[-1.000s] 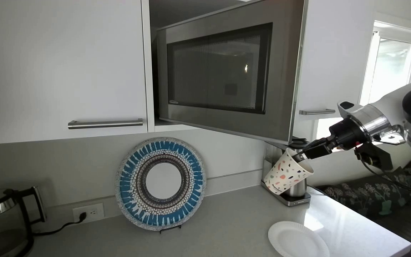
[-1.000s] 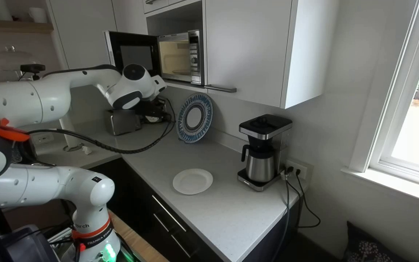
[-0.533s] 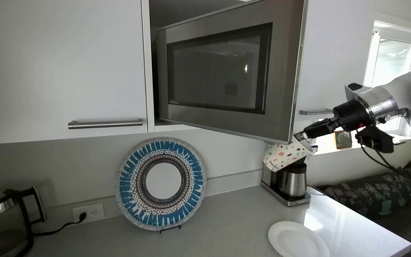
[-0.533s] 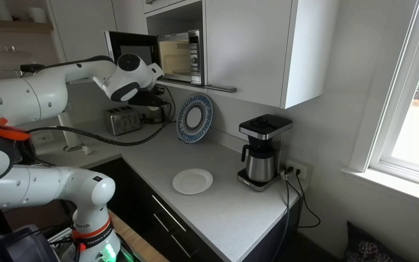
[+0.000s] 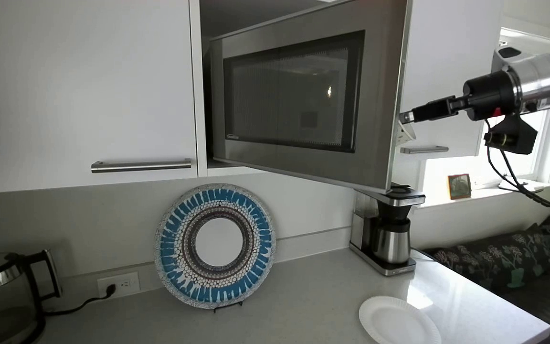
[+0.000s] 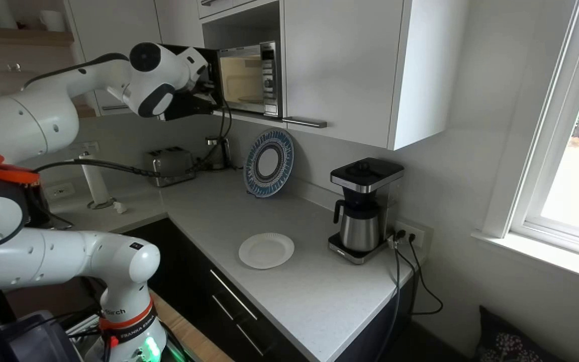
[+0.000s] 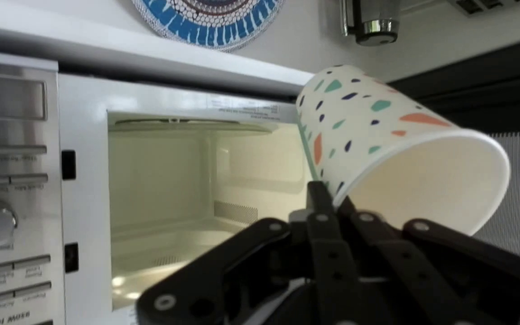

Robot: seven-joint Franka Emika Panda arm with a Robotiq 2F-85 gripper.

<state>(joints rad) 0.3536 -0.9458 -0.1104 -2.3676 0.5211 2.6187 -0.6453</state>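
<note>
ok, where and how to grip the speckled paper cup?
Likely by the rim, coming from the open end and straddling the edge, as the pincer does: the speckled paper cup looks thin-walled, and its tilted mouth faces the wrist view.

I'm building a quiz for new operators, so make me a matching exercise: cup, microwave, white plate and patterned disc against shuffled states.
Things
1. cup
2. microwave
3. white plate
4. patterned disc

States
A. lying flat on the counter
B. pinched at the rim by the hand
C. propped up, banded in blue
D. with its door open

Pairs: 1-B, 2-D, 3-A, 4-C
</note>
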